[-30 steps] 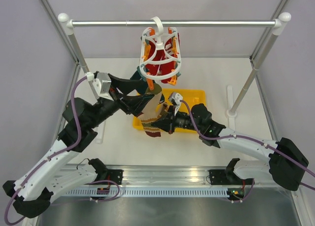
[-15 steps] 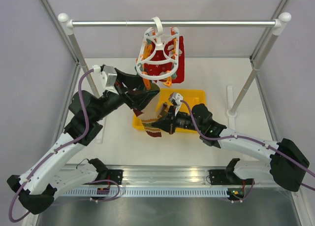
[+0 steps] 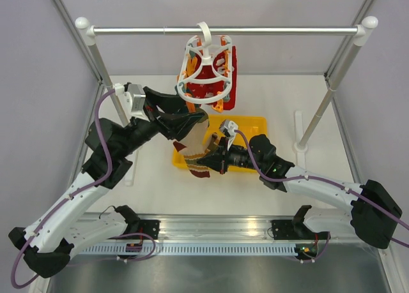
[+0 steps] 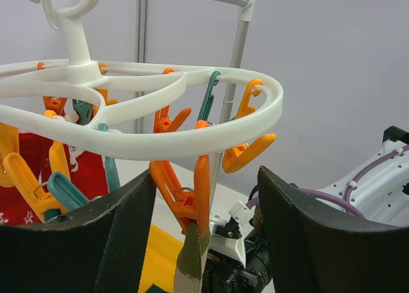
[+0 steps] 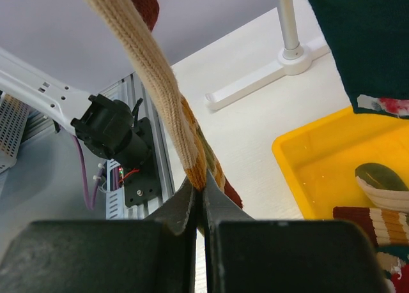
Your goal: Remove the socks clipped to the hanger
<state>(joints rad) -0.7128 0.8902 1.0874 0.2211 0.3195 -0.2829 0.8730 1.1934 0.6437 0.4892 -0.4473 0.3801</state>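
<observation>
The white hanger (image 3: pixel 206 66) hangs from the rail, with a red sock (image 3: pixel 225 82) clipped at its far side. My left gripper (image 3: pixel 192 119) is open just below the ring. In the left wrist view its fingers (image 4: pixel 121 242) stand on either side of an orange peg (image 4: pixel 192 197) that clips the top of a beige and green striped sock (image 4: pixel 190 261). The ring (image 4: pixel 192 140) is right above. My right gripper (image 3: pixel 203 160) is shut on the lower part of that striped sock (image 5: pixel 160 82), which runs taut upward. A dark teal sock (image 5: pixel 370 44) hangs beside it.
A yellow tray (image 3: pixel 255 124) on the table under the hanger holds several removed socks (image 5: pixel 377 224). The metal rail (image 3: pixel 255 30) spans the back on two posts, with the right post's base (image 3: pixel 299 145) next to the tray. Orange and teal pegs (image 4: pixel 57 191) dangle round the ring.
My left gripper is still just under the hanger ring, round the orange peg. The hanger swung a little. The right gripper has kept its hold.
</observation>
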